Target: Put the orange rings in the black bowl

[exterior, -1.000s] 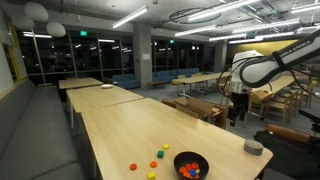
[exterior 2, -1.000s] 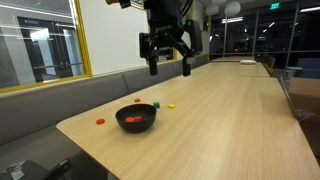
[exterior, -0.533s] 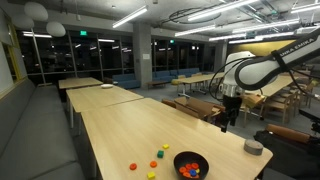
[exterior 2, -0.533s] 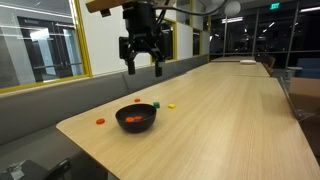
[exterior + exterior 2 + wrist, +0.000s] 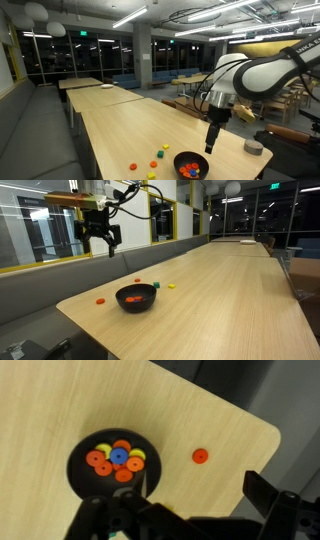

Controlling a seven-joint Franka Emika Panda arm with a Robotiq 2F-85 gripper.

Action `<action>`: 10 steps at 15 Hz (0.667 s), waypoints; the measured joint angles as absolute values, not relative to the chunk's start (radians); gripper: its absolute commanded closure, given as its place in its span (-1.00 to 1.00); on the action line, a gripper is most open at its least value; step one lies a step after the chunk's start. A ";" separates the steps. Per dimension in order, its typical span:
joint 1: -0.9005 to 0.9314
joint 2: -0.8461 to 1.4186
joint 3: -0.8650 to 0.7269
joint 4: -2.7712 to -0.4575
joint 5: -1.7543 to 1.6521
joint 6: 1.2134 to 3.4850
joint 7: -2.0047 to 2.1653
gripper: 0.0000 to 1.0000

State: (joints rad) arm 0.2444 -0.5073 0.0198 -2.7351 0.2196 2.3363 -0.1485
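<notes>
High beside the black bowl [image 5: 137,306], pincer [image 5: 99,248] pointing down, jaws apart

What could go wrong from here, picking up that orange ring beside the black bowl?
1. The orange ring lies flat near a corner of the table; a nudge could push it off.
2. It sits fairly close to the black bowl, so the wide-open gripper might knock the bowl while descending.
</notes>
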 measured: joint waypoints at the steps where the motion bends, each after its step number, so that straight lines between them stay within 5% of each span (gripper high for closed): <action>1: 0.281 -0.498 0.028 -2.737 0.245 2.351 -0.178 -1.00; 10: 0.476 -0.252 0.086 -2.706 0.365 2.536 -0.448 -1.00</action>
